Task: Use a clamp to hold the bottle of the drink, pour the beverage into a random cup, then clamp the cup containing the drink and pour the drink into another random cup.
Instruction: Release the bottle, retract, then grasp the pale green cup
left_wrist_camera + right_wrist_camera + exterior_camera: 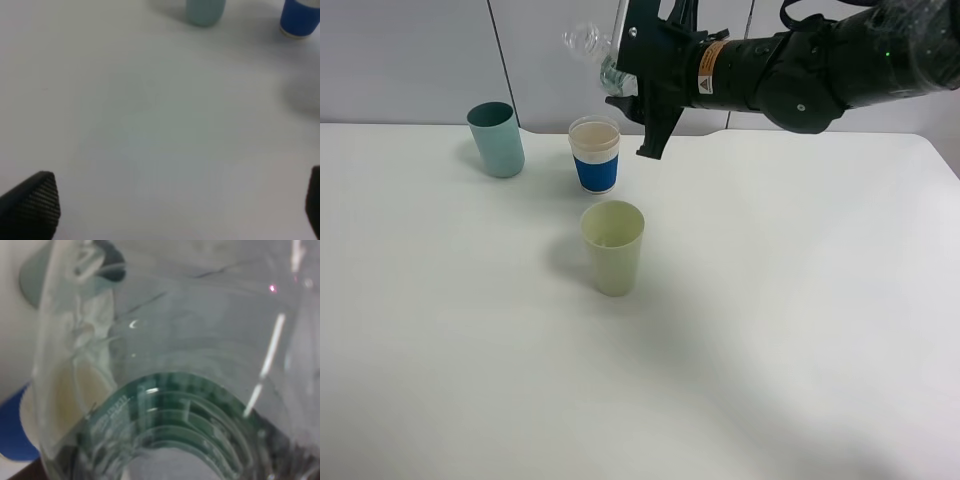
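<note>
Arm and gripper state.
Right gripper (pixel 632 105) is held raised and clamped on the bottle (pixel 586 42); left gripper (pixel 175 210) is spread wide.

I read the exterior high camera as mounted above the table (pixel 770 350), angled down towards the back wall (pixel 410 50) and far enough off to cover the whole work surface. The left wrist camera sits low, looking across the table at the teal cup (pixel 204 11) and blue cup (pixel 300 20) (both also in the high view). The right wrist camera sits almost against the bottle (pixel 200 340), with the blue cup visible through it.
</note>
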You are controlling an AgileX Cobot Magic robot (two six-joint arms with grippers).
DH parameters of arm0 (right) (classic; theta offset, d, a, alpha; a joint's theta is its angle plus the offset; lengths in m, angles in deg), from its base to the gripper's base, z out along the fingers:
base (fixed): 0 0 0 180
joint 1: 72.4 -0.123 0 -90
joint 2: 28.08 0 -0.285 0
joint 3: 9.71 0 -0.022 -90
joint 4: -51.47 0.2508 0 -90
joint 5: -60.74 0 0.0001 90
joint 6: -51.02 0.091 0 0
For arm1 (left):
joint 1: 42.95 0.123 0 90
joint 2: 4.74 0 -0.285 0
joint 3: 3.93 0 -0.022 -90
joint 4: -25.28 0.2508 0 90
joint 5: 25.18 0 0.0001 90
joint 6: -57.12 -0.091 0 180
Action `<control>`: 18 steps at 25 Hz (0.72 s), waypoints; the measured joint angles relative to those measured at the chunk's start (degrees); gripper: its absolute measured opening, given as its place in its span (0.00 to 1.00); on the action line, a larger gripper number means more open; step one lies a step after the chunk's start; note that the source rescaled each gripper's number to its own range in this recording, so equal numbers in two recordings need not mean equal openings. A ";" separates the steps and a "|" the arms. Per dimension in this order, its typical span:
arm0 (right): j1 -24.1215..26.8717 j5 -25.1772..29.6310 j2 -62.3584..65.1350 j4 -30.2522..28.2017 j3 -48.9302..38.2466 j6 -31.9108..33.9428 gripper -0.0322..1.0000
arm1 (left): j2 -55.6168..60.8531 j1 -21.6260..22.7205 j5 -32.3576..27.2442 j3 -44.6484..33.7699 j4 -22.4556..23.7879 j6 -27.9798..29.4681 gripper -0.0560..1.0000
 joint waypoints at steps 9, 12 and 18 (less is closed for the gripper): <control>1.40 -0.41 0.00 9.84 0.00 19.54 0.03 | 0.00 0.00 0.00 0.00 0.00 0.00 1.00; 2.26 -0.40 0.00 11.55 0.00 23.33 0.03 | 0.00 0.00 0.00 0.00 0.00 0.00 1.00; 3.34 -0.40 0.00 12.63 0.00 26.78 0.03 | 0.00 0.00 0.00 0.00 0.00 0.00 1.00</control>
